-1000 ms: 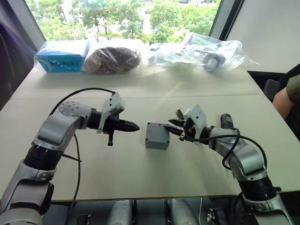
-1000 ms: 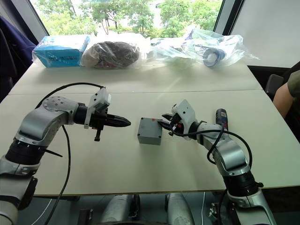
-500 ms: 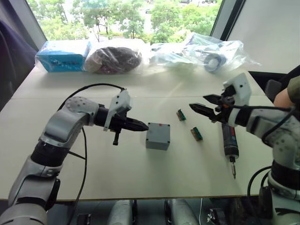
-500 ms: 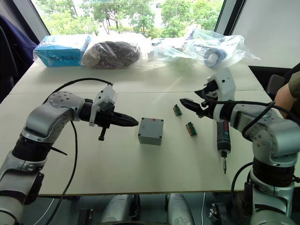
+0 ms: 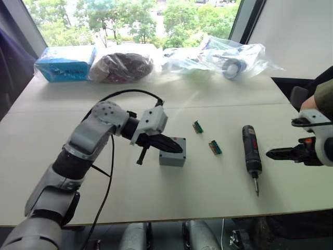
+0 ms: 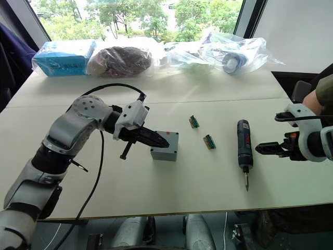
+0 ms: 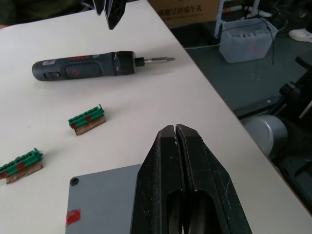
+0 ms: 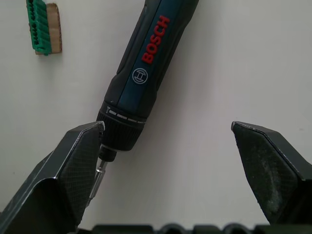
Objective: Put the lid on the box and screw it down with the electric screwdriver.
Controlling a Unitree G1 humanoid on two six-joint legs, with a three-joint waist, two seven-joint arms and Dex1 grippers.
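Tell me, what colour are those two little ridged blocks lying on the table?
Green on top, brownish underneath; the blocks show best in the left wrist view.

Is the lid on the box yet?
On: the lid sits flat atop the box. Whether its screws are in, cannot tell.

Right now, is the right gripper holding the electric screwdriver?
No. The electric screwdriver lies flat on the table, with the right gripper open wide above it and not touching it.

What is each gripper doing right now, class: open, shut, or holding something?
Left gripper: shut, holding nothing, above the lid.
Right gripper: open, empty, over the electric screwdriver lying on the table.
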